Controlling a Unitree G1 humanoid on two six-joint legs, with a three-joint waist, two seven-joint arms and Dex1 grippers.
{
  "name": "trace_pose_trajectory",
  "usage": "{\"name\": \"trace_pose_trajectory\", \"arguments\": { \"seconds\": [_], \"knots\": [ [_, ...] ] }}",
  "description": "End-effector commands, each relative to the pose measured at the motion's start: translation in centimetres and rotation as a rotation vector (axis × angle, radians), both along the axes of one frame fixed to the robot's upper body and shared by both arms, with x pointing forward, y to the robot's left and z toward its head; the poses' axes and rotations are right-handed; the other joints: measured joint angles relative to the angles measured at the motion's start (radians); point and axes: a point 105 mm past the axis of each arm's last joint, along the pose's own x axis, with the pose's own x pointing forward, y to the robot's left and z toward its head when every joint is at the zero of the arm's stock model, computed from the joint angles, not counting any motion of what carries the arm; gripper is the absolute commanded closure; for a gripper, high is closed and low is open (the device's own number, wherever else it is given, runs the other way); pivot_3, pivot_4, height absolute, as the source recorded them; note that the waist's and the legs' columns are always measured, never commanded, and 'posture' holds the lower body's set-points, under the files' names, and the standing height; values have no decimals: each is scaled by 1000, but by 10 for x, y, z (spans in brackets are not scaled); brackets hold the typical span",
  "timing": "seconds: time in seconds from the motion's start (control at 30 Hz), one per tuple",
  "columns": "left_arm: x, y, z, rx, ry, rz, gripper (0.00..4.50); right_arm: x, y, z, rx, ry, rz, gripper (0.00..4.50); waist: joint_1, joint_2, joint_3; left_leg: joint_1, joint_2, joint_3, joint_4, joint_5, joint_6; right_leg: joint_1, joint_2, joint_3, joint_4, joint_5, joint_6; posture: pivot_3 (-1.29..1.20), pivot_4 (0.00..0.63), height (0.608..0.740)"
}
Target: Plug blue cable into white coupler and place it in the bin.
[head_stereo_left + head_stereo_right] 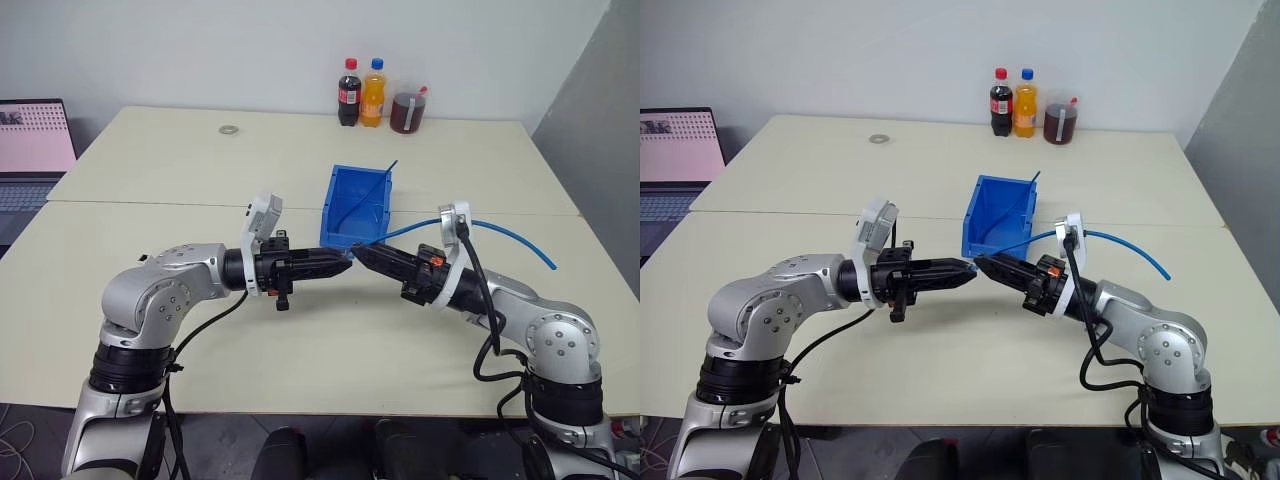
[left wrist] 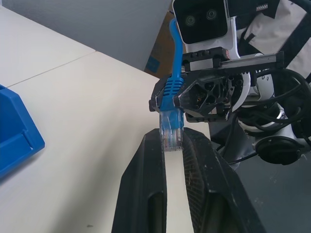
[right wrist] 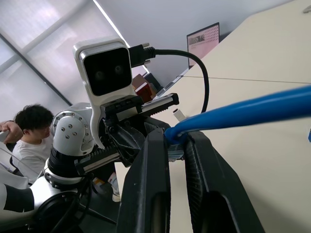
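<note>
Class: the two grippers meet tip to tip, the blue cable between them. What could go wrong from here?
1. The right gripper pinches the blue cable behind its clear plug, whose tip sits between the fingertips of the left gripper. Slight misalignment could jam or bend it. It is not seated in a white coupler.
2. The cable's loose length trails near the bin and could snag on the way in.
</note>
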Motion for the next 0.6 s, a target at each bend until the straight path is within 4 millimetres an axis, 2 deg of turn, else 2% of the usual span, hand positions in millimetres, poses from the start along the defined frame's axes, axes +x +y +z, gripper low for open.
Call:
{"name": "trace_pose_trajectory", "arguments": {
  "seconds": [0.03, 0.2, 0.37, 0.57, 0.6],
  "knots": [
    [1, -1, 1, 41, -36, -6, 3167, -8, 7, 6, 11, -47, 44, 4361, 0, 0, 0, 0, 0, 0, 0, 0, 0, 0, 0, 0, 0, 0, 0, 0, 150, 740],
    [-4, 4, -8, 92, -34, -19, 2251, -4, 4, 6, 1, -64, 19, 4367, 0, 0, 0, 0, 0, 0, 0, 0, 0, 0, 0, 0, 0, 0, 0, 0, 150, 740],
    [-8, 17, -14, 136, -29, 9, 1301, 0, -1, 3, -25, -82, -3, 4368, 0, 1, 1, 0, 0, 0, 0, 0, 0, 0, 0, 0, 0, 0, 0, 0, 150, 740],
    [1, 41, -27, 177, -63, 233, 0, 6, -8, -3, -66, -106, -30, 4369, 0, 1, 1, 0, 1, 0, -1, 0, 0, 0, -1, 0, -1, 0, 0, 0, 150, 740],
    [3, 45, -28, 177, -74, 277, 0, 7, -9, -3, -69, -109, -32, 4369, 0, 1, 1, 0, 1, 0, -1, 0, 0, 0, -2, 0, -1, 0, 0, 0, 150, 740]
  ]
}}
